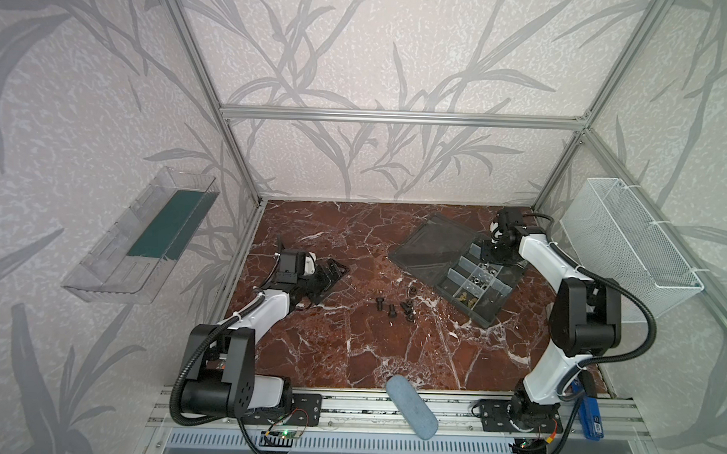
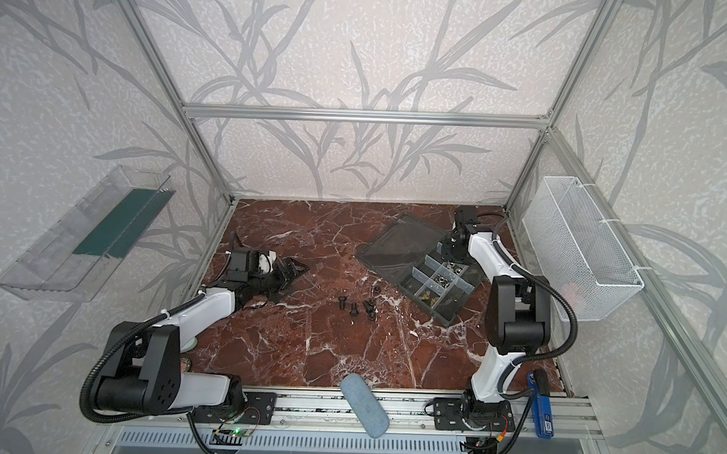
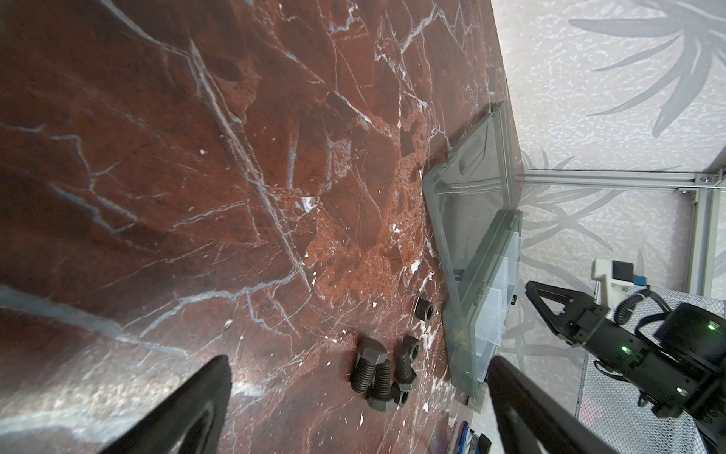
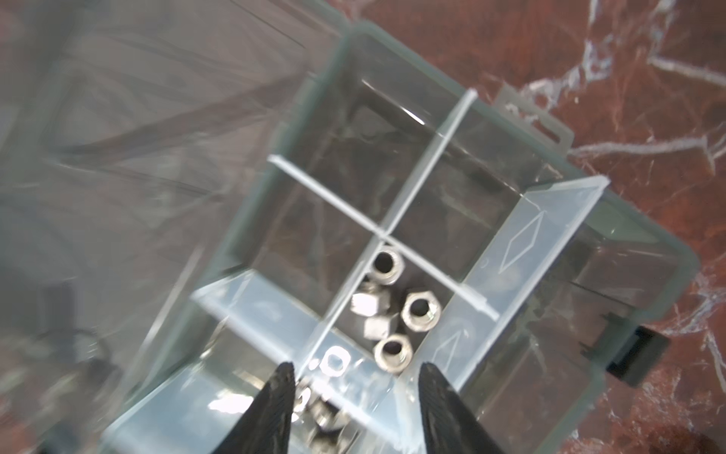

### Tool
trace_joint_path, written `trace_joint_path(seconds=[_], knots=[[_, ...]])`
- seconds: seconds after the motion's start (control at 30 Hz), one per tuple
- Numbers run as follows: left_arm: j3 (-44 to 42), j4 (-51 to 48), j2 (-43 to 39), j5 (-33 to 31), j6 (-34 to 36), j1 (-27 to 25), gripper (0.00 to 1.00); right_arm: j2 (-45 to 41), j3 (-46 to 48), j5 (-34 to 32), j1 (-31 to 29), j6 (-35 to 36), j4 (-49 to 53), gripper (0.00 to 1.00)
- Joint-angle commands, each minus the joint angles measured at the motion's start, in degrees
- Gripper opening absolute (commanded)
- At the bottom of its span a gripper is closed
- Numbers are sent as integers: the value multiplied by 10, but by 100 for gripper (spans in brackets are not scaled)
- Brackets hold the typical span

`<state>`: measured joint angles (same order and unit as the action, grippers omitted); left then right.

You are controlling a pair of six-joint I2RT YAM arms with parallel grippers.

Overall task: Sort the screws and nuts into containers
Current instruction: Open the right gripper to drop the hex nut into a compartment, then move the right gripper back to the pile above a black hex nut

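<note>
Right gripper parted, empty, over the containers, nuts just below its tips; judged drop-off, so lift straight clear of the dividers. Left gripper open, idle, screws on the surface ahead of it. Only the right wrist view resolves the nuts, seemingly lying either side of a divider (blurred); top views give mere glints.

Red-brown marble tabletop veined in white; pale wallpaper patterned with grey leaves; black screws; shiny silver nuts; smoky grey organizer box; white wire mesh basket; clear, green-panelled wall tray.
</note>
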<state>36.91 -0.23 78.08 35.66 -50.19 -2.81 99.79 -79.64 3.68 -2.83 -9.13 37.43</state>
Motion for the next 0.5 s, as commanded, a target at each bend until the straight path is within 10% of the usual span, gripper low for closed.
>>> trace_joint_path(seconds=[0.0,0.47], knots=[[-6,4,1,1,-6,4,100,-80,-4,100,-22,27,16,55],[-5,5,8,2,-6,4,99,-99,104,53,-281,-70,-50,59]])
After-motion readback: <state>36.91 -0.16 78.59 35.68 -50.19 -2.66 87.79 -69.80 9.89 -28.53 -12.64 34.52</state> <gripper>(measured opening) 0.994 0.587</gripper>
